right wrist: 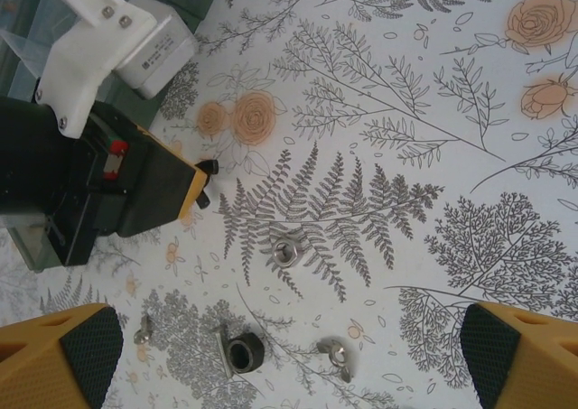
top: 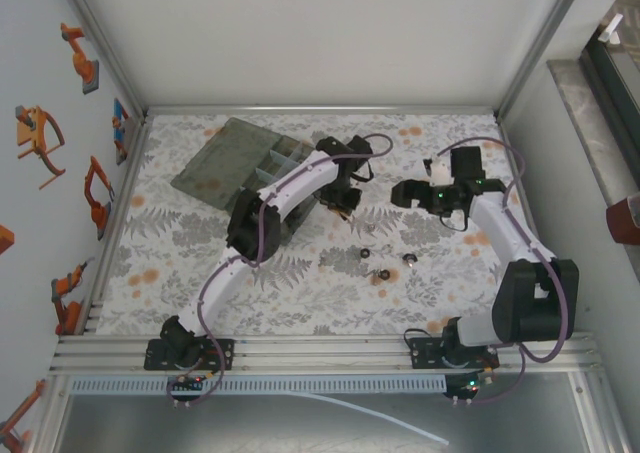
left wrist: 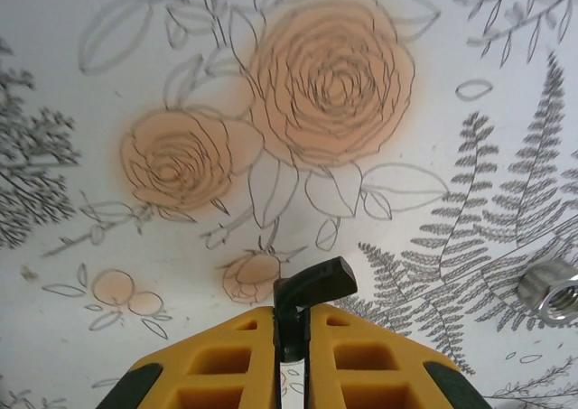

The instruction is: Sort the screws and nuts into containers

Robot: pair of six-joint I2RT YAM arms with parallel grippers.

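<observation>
- The left gripper (left wrist: pixel 291 326) has its fingers pinched together on a black screw (left wrist: pixel 314 283), just above the flowered table (left wrist: pixel 99 39); a silvery nut (left wrist: pixel 551 292) lies to the right
- The right gripper (top: pixel 408 194) has its fingers spread wide and empty; below it lie a pale nut (right wrist: pixel 287 249) and a dark nut (right wrist: pixel 244 352)
- The containers (top: pixel 268 169) sit at far left, by the left arm

My left pincer (top: pixel 345 201) hangs over the floral counter (top: pixel 200 263), just right of the grey organiser box (top: pixel 225 158); my right pincer (top: pixel 403 194) faces it nearby. A few small dark pieces (top: pixel 380 273) lie scattered nearer my bases.
</observation>
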